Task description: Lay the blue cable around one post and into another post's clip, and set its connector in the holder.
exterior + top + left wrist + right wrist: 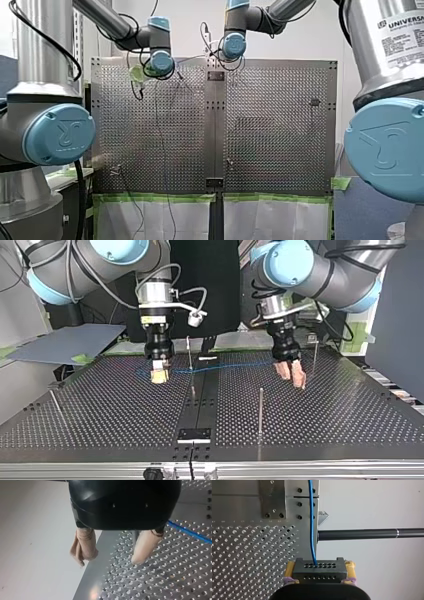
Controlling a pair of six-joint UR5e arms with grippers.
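Right tool [160, 374]: yellow pads clamped on the black connector [319, 571], one pad on each side. The blue cable [311, 525] leaves the connector's top face and runs straight ahead. It passes a black post [367, 533] and a small metal clip [323, 517] at the edge of the desk [325, 410]. The tool body cuts off the connector's lower part, and the post runs out of frame.

Top view: the cable lies low over the far part of the desk. It runs from the right tool past a thin upright post [189, 352] on the centre rail toward the left tool [291, 374]. Its far end goes behind that tool, so I can't see where it stops.

Left tool: beige pads spread, nothing between them. In the left wrist view the cable passes beside one finger, apart from it. The black housing hides the finger roots. One finger is over the perforated plate and the other lines up past the desk's edge. The tips look close to the surface, possibly touching; I can't tell.

Front view: both tools are hidden behind their wrist joints, and the cable is too thin to pick out.

Room: the near half of the desk is mostly open plate.
- A tall post [261, 410] stands right of the centre rail.
- A leaning rod [55, 405] is at the top view's left.
- A black plate [195, 434] sits at the near edge.
- Another post [315, 355] stands just beside the left tool, on its outer side.
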